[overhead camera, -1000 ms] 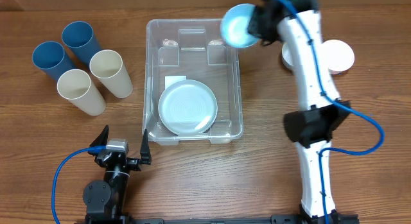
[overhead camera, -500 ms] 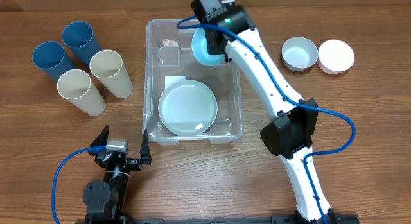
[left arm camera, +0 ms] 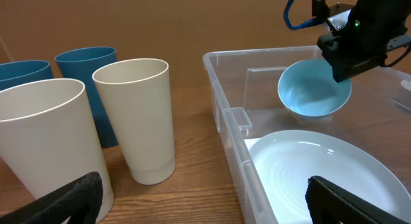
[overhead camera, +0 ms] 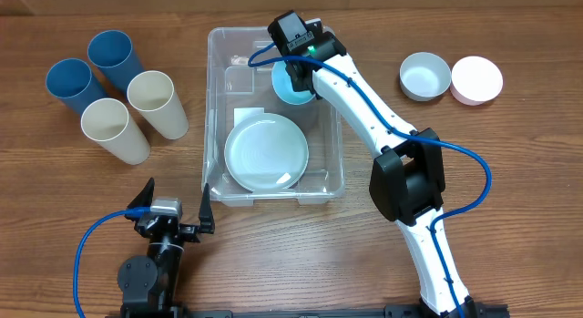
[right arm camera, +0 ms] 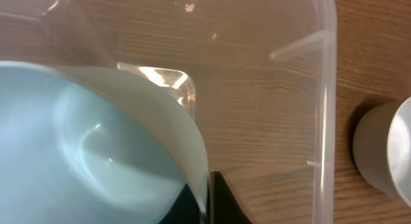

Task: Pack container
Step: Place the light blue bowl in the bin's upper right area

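The clear container [overhead camera: 339, 145] stands mid-table and also shows in the left wrist view [left arm camera: 218, 70] and the right wrist view [right arm camera: 324, 89]. A pale blue plate [overhead camera: 266, 154] lies in its near half. My right gripper [overhead camera: 293, 74] is shut on the rim of a light blue bowl [overhead camera: 293, 85] and holds it inside the container's far part, above the floor. The bowl fills the lower left of the right wrist view [right arm camera: 90, 160] and shows tilted in the left wrist view [left arm camera: 311, 92]. My left gripper [overhead camera: 173, 213] is open and empty near the table's front, left of the container's near corner.
Two blue cups [overhead camera: 91, 67] and two cream cups [overhead camera: 132, 113] stand upright at the far left. A grey bowl [overhead camera: 425, 76] and a pinkish white bowl [overhead camera: 477, 79] sit at the far right. The right arm stretches across the table's right side.
My right gripper has carried the light blue bowl leftward from beyond the container's far right corner to inside the container and lowered it. The left arm has not moved.
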{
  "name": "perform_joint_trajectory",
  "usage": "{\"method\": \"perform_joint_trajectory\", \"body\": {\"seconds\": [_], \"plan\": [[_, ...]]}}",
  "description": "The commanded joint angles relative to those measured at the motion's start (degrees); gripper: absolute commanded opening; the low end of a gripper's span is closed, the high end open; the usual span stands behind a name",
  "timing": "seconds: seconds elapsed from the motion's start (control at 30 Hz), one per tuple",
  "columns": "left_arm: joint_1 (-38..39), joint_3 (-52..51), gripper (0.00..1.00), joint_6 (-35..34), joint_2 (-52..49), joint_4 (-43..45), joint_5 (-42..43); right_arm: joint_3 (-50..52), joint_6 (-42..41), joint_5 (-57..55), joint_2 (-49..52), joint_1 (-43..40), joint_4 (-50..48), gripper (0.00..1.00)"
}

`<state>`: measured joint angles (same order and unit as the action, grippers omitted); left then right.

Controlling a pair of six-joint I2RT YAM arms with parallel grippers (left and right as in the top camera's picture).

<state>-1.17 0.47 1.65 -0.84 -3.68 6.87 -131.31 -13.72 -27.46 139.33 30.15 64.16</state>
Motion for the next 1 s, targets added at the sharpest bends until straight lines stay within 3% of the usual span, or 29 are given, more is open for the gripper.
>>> {"method": "perform_joint_trajectory", "body": {"seconds": [0.0, 0.1, 0.3, 0.67, 0.83, 0.97], "plan": [[-0.4, -0.2, 1.00, -0.4, 0.6, -0.1, 0.2, 0.1, 0.7, -1.0, -1.8, 0.1, -0.2, 0.26], [-0.4, -0.2, 1.00, -0.4, 0.6, -0.1, 0.2, 0.1, 1.8, -1.0, -1.8, 0.1, -0.3, 0.36], [-0.4, -0.2, 1.00, -0.4, 0.6, -0.1, 0.2, -1.2, 3.7, -1.0, -2.0, 0.5, 1.0, 0.39], [-0.4, -0.2, 1.00, -0.4, 0.6, -0.1, 0.2, -26.9, -8.9, 3.5, -10.2, 2.4, 17.7, 0.43], [-0.4, -0.2, 1.00, -0.4, 0.6, -0.1, 0.2, -27.6, -26.8, 5.9, -13.4, -11.3, 27.6, 0.46], [-0.4, -0.2, 1.00, -0.4, 0.6, -0.1, 0.2, -24.5, -28.7, 16.5, -10.8, -24.8, 30.5, 0.46]]}}
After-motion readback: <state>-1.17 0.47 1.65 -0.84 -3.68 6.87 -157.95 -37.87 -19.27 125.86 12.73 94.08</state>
